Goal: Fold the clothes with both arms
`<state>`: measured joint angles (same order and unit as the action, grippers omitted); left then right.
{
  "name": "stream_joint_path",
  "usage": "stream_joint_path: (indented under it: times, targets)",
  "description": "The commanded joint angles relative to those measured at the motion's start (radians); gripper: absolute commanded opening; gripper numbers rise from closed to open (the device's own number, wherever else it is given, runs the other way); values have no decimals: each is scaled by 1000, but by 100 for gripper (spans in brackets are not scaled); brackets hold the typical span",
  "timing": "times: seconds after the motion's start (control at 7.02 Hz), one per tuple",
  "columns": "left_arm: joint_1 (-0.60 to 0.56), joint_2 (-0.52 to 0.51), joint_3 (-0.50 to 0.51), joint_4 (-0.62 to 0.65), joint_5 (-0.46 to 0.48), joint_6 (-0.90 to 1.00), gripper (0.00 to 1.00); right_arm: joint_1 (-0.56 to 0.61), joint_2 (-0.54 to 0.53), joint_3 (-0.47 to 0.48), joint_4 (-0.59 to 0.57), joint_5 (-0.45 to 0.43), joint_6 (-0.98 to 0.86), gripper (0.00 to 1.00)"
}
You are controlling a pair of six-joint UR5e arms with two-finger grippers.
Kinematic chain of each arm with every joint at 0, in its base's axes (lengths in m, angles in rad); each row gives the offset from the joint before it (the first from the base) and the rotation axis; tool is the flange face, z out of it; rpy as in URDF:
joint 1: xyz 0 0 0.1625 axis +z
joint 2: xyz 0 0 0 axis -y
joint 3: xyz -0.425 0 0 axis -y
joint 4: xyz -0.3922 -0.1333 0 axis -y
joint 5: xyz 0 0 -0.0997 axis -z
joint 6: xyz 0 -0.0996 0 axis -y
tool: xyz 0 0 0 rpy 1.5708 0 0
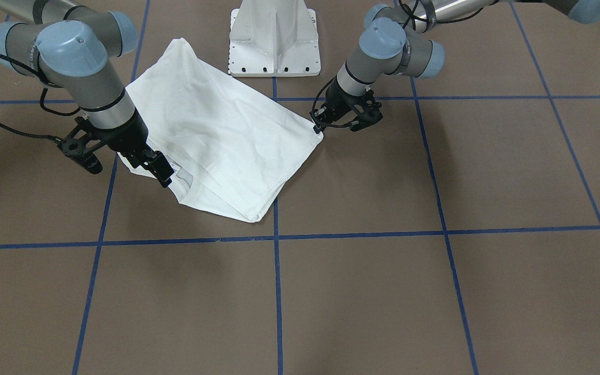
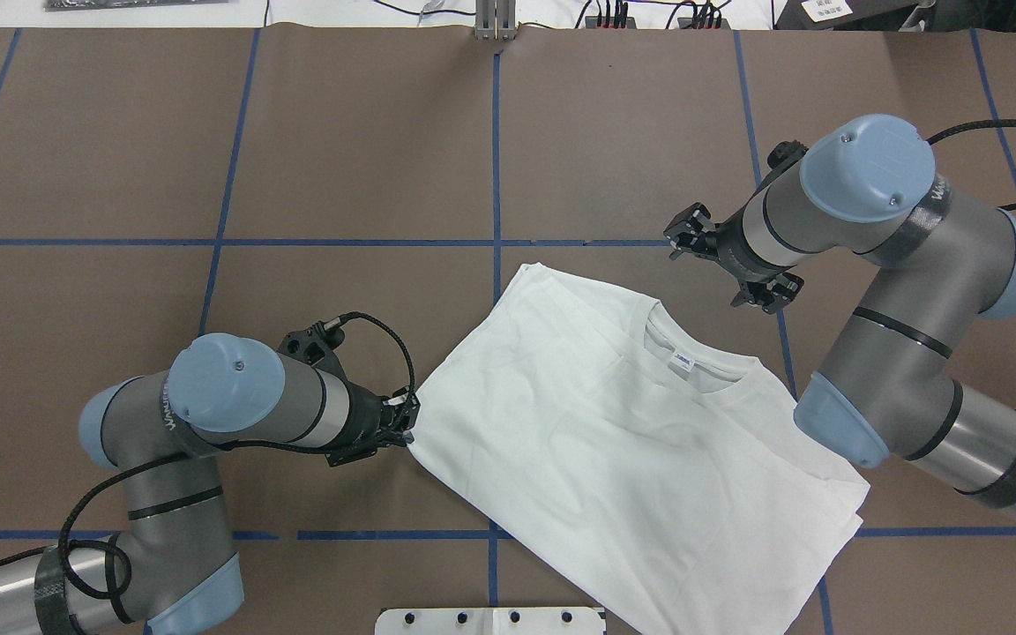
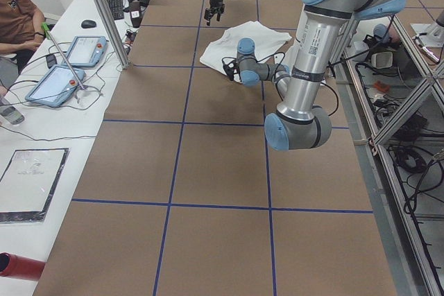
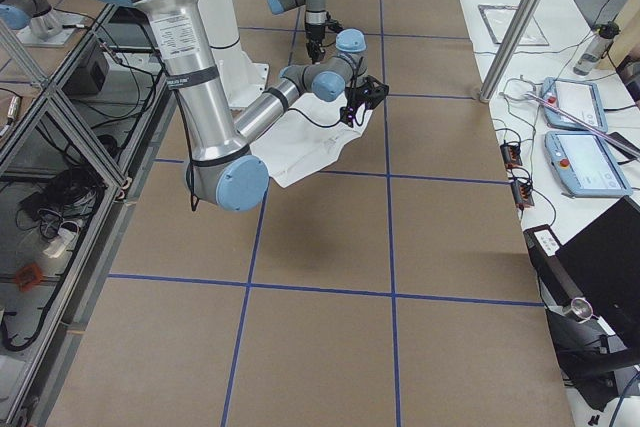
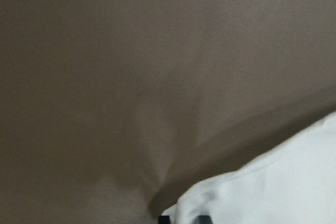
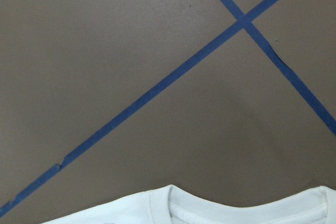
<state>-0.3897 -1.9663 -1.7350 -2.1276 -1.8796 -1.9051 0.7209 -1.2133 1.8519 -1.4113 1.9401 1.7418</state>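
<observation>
**Two-arm fold, hazards at this stage.** The white T-shirt (image 2: 614, 441) lies on the brown table (image 2: 340, 132), already gathered into a rough rectangle. It sits skewed to the blue tape lines (image 2: 496, 176), just in front of the white pedestal (image 1: 274, 41) and mostly on the robot's right half.

- **(a) Left gripper** (image 2: 404, 422): low, at the shirt's near-left corner. My left wrist view shows that corner raised off the table at the fingers, so I read it as pinched on the cloth.
- **(b) Right gripper** (image 1: 158, 171): hangs by the ribbed collar (image 2: 702, 375), close to the neck label (image 2: 681, 360). Its jaws stand wide open. The collar looks flat and unheld in my right wrist view.

**Risks, as I judge them.**
- If I pull with the left arm alone, the whole shirt may drag or swing round, spoiling the stacked layers.
- The corner pinch is shallow and may slip.
- A right descent onto the collar may catch only the top layer, so the fold opens unevenly.
</observation>
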Motion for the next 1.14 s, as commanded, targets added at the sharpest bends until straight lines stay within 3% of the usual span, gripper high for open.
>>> stream_joint_path:
  times: [0.0, 0.28, 0.43, 0.57, 0.85, 1.0]
  targets:
    - [-88, 4, -2, 14, 0, 145, 0, 0, -2, 0, 0, 0, 1, 100]
    - [-211, -28, 59, 38, -4, 367, 0, -3, -3, 10, 0, 6, 2, 100]
    - [-280, -107, 148, 37, -4, 414, 0, -6, -3, 9, 0, 13, 2, 100]
    - [-328, -219, 290, 13, -4, 420, 0, -6, -2, 10, 0, 14, 2, 100]
    - [-406, -400, 639, -209, -1, 458, 0, -8, 8, 16, 2, 16, 8, 100]
    - [-413, -439, 708, -230, 28, 478, 12, -24, 12, 20, 2, 13, 8, 100]
